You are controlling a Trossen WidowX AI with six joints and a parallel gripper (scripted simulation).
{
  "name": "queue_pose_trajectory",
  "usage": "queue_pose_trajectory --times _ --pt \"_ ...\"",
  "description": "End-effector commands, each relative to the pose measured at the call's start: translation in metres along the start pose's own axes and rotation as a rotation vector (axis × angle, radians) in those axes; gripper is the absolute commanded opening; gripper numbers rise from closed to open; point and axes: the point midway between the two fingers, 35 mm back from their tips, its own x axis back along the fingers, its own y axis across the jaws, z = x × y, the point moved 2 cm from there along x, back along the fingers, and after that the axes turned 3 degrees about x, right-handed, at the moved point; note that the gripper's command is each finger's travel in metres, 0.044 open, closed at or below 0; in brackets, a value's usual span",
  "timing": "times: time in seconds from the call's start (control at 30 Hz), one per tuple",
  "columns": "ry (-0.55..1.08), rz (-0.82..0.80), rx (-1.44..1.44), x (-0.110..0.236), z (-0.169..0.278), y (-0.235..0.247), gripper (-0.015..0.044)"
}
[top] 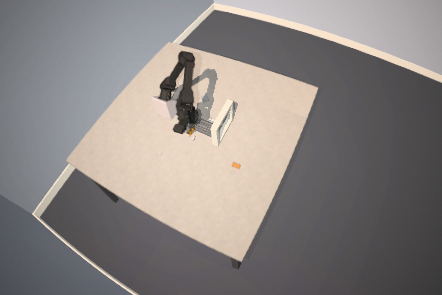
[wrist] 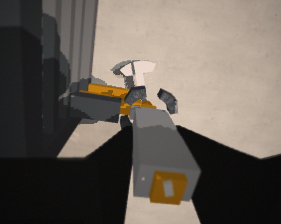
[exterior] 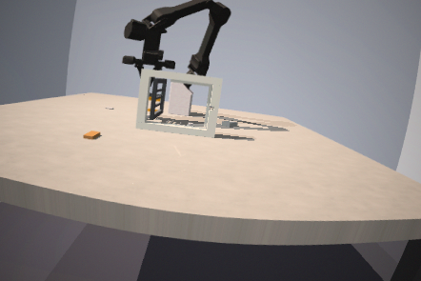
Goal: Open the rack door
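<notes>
The pale door frame (top: 216,135) (exterior: 142,103) stands upright on the table. The dark slatted door (top: 204,127) (exterior: 153,103) (wrist: 68,35) is swung far out from it, roughly at a right angle; the exact angle cannot be read. In the wrist view the upright grey handle with an orange end (wrist: 158,145) stands between the black fingers, at the door's free edge. My gripper (top: 190,127) (wrist: 152,132) points down and is shut on the handle. The handle's turn relative to the door is hard to tell. In the exterior view the fingertips are hidden behind the frame and door.
An orange block (top: 236,165) (exterior: 91,134) lies in front of the frame. A small pale piece (top: 159,153) (exterior: 110,108) lies farther off. A grey block (exterior: 229,123) lies beside the frame. A white panel (top: 162,107) (exterior: 181,99) stands near the arm's base. A white piece (wrist: 145,67) is near the handle.
</notes>
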Motion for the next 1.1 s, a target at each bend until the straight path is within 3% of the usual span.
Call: queue_pose_trajectory --times 0.0,0.5,0.83,1.07 --pt "0.003 -0.002 0.072 -0.0009 -0.0018 -0.0092 0.0015" --pt "0.003 -0.001 0.080 -0.0009 -0.0018 -0.0104 0.0015" --pt "0.003 -0.001 0.080 -0.0009 -0.0018 -0.0104 0.0277" --pt "0.003 -0.001 0.079 0.0067 -0.0024 -0.0112 0.0287"
